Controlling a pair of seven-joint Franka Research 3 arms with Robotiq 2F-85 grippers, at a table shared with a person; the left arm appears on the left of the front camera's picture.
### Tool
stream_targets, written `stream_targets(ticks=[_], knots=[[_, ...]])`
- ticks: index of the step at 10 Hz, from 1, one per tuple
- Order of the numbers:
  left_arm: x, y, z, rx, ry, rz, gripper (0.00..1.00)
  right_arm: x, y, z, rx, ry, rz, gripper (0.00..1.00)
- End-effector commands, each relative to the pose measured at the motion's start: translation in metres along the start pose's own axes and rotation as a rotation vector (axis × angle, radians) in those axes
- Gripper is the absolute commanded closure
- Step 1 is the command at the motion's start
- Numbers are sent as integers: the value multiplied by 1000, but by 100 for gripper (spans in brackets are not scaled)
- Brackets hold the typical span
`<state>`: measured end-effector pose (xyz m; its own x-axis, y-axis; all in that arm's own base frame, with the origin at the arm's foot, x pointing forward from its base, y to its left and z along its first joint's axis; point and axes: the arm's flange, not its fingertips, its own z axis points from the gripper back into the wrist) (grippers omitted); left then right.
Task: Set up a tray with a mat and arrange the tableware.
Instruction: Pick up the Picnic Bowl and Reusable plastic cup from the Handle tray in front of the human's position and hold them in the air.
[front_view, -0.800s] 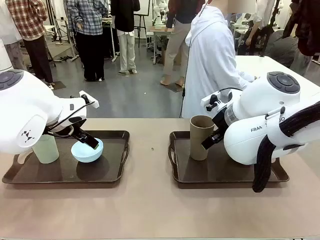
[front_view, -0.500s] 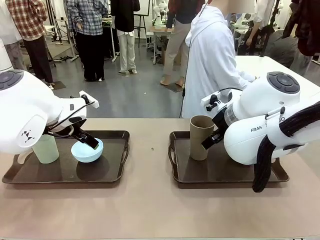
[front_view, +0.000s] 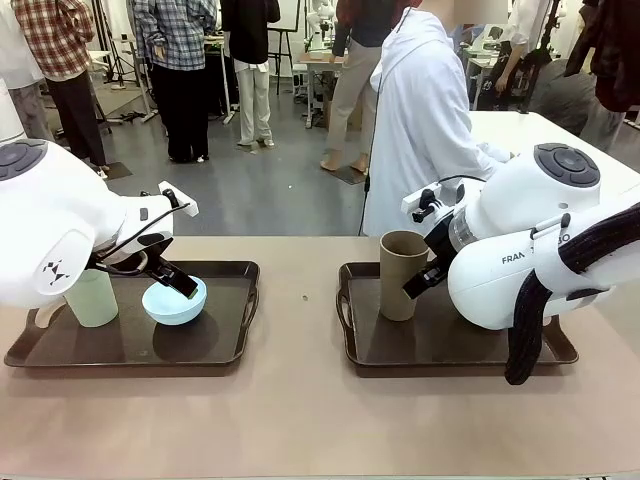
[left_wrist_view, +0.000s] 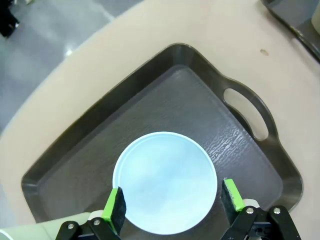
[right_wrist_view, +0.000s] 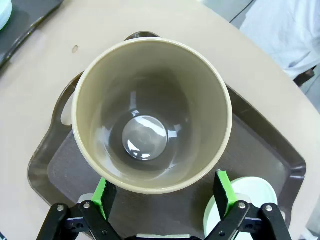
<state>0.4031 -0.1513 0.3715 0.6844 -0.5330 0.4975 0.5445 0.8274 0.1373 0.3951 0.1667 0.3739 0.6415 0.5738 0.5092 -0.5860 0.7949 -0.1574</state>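
Left gripper (left_wrist_view: 174, 192): released, fingers (left_wrist_view: 116, 207) spread over the blue bowl (left_wrist_view: 165, 182), one on either side of its rim. One pad overlaps the rim edge and a thin gap shows at the other, so it's not clamped. The bowl sits straight below me on the left tray (left_wrist_view: 200, 110), right way up. Green cup (front_view: 92, 297) stands on the same tray just outside one finger, near the bowl but apart from it.

Right gripper (right_wrist_view: 164, 191): spread wide too, brown cup (right_wrist_view: 150, 115) upright between the fingers, mouth facing my wrist camera. The cup rim hides part of one pad, so I can't confirm pad contact with the wall; looks released. From the front, the cup base is down on the right tray (front_view: 450, 350). Pale mint bowl (right_wrist_view: 250, 192) is on that tray too, just past the outer side of one finger, apart from the cup.

Both trays lie flat on the counter (front_view: 300, 420), well apart. Person in a white coat (front_view: 425, 120) stands across the counter from the right gripper.
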Motion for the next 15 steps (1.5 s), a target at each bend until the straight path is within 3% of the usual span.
stream_targets(ticks=[1,8,12,15], knots=[[0,0,0,0,0,0,0,0,0,0,0,0,0,0],[0,0,0,0,0,0,0,0,0,0,0,0,0,0],[-38,-37,80,-20,169,-142,0,-25,35,75,-60,186,38,0],[-92,-52,142,-124,369,-83,0,-90,69,117,-40,396,-58,0]])
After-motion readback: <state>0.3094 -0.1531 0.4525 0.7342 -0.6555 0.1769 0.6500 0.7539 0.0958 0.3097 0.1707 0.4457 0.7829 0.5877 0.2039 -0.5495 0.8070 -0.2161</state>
